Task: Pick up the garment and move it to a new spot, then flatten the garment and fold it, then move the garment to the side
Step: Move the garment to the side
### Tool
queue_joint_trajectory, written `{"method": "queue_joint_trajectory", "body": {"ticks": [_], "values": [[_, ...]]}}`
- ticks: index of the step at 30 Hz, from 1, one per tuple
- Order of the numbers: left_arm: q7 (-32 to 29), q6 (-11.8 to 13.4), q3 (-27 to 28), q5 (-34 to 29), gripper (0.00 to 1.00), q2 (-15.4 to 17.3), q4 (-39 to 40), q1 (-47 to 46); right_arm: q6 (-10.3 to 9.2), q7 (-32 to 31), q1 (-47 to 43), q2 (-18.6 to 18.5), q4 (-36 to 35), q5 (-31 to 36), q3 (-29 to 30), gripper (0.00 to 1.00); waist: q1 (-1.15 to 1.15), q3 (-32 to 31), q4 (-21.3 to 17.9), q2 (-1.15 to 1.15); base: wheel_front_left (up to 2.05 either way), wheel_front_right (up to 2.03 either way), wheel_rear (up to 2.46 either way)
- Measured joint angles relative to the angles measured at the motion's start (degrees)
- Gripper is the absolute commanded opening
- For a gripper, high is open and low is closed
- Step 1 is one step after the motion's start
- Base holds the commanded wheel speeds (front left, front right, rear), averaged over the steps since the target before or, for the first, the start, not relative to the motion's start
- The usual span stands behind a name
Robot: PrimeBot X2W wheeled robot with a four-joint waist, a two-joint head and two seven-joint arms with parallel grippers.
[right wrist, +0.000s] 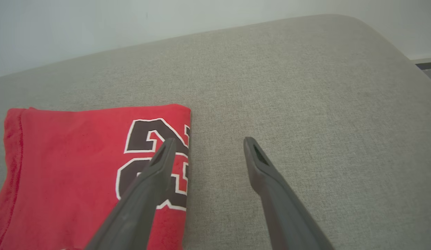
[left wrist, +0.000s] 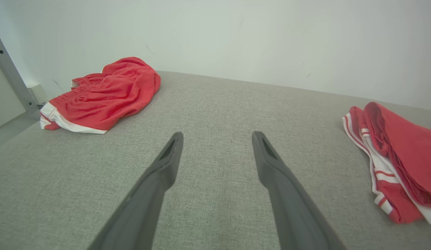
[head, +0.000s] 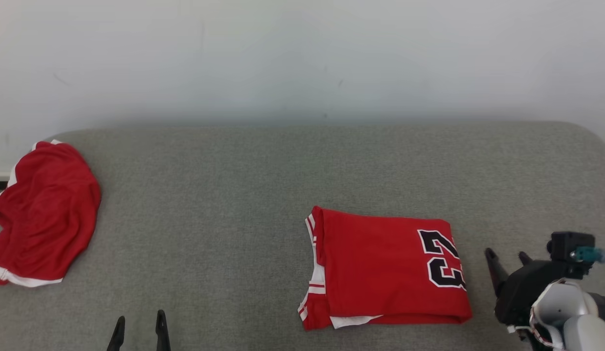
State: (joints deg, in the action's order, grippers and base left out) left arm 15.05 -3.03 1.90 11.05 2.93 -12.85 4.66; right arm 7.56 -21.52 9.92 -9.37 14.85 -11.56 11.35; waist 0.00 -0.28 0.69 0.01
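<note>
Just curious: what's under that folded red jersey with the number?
The folded red numbered jersey lies on the grey fabric surface. Its white-trimmed lower layers peek out at the left edge; anything else beneath is covered.

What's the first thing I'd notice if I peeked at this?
The neatly folded red jersey with a black number on it, lying right of middle on the grey fabric surface. Next, the rumpled red shorts at the far left edge. The right gripper, open, is just right of the jersey.
</note>
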Motion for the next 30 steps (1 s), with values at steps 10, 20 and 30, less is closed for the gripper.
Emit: {"method": "queue_joint_trajectory", "body": {"ticks": [10, 20, 30], "values": [[0.0, 0.9, -1.9, 0.1, 1.00, 0.0, 1.4, -0.7, -0.01, -18.4, 5.3, 3.2, -1.6, 4.0, 6.4, 1.00, 0.00, 3.6, 3.6, 0.00, 0.00, 0.00, 0.00], [0.0, 1.1, -3.2, 0.2, 1.00, 0.0, 1.5, -2.4, -0.01, -22.9, 6.4, 5.2, 0.7, 7.9, 8.7, 1.00, 0.00, 7.3, 6.6, 0.00, 0.00, 0.00, 0.00], [0.0, 1.9, -4.1, 0.1, 1.00, 0.0, 2.3, -3.4, -0.01, -24.4, 8.5, 5.0, 5.1, 9.7, 4.2, 0.00, 0.00, 8.8, 7.0, -0.01, 0.00, 0.00, 0.00]]}}
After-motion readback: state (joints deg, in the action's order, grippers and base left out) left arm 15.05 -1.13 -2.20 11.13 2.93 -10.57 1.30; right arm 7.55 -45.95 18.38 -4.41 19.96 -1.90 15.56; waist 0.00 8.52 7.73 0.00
